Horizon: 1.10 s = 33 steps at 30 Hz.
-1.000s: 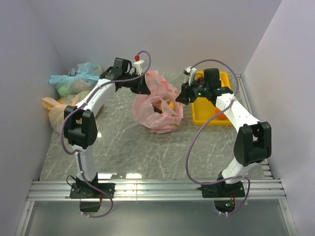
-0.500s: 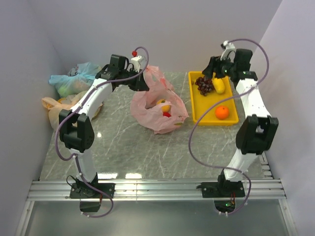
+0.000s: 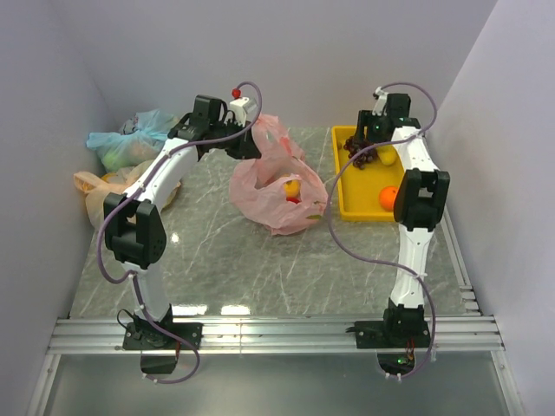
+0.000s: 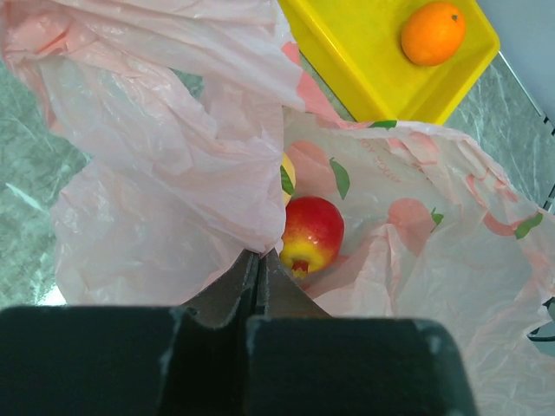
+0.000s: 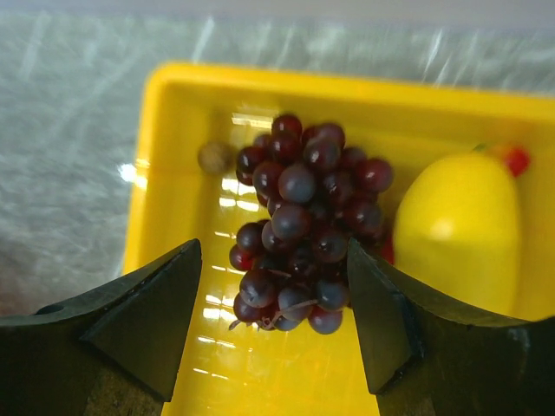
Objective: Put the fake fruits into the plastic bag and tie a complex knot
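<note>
Translucent salmon-pink plastic bag point(image 3: 276, 195), crinkled and printed with green leaves, lies mid-surface point(image 3: 217, 260). The left tool point(image 4: 257, 270) is clenched on the bag's rim film and holds its mouth up. A red-yellow fruit point(image 4: 312, 232) lies inside. The yellow tray point(image 5: 169, 199), just right of the bag, holds a dark purple grape bunch point(image 5: 303, 217), a yellow fruit point(image 5: 455, 230) and an orange point(image 3: 390, 198). The right tool point(image 5: 273, 299) is released, its jaws spread either side of the grapes.

The bag point(image 3: 276, 206) lies mid-table point(image 3: 234, 260). Inside it sit a round fruit point(image 4: 310, 234) and, just behind that, a second fruit point(image 3: 292, 185). Just right of the bag stands the tray point(image 3: 337, 178). The orange point(image 3: 388, 198) in it is level with the bag. The grapes point(image 5: 295, 230) and the lemon-shaped fruit point(image 5: 455, 230), side by side, are farther back. Well left of the bag lie a tied bag point(image 3: 130, 143), farther back, and a second tied bag point(image 3: 100, 192), level with it.
</note>
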Tool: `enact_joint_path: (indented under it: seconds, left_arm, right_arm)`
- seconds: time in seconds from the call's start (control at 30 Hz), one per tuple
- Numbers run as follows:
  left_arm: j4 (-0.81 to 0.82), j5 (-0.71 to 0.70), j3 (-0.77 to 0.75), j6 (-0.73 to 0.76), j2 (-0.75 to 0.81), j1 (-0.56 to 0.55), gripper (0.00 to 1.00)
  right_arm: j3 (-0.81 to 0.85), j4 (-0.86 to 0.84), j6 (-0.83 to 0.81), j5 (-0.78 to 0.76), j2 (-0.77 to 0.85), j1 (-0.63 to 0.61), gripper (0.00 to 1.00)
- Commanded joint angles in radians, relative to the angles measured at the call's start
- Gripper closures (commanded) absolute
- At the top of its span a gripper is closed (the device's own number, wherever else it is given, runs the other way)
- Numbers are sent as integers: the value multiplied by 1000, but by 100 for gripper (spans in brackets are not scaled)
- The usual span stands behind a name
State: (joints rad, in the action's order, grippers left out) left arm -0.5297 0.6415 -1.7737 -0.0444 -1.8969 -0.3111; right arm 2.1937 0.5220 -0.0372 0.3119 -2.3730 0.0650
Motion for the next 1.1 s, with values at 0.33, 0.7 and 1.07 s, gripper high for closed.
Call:
enact_joint_path:
  seconds: [0.33,0.7,1.07]
  left_arm:
    - [-4,-14,-49,34,-2,1,100]
    - [5,-9,-47,32,-5,1,100]
    - [23,-2,-17,20,10,1,100]
  right_arm:
    - [-12,110,-6,-166,-61,-60,24]
    - [-98,141,-18,-194,-34,-60,49]
    - [-296,-17,-76,84,315,-60,100]
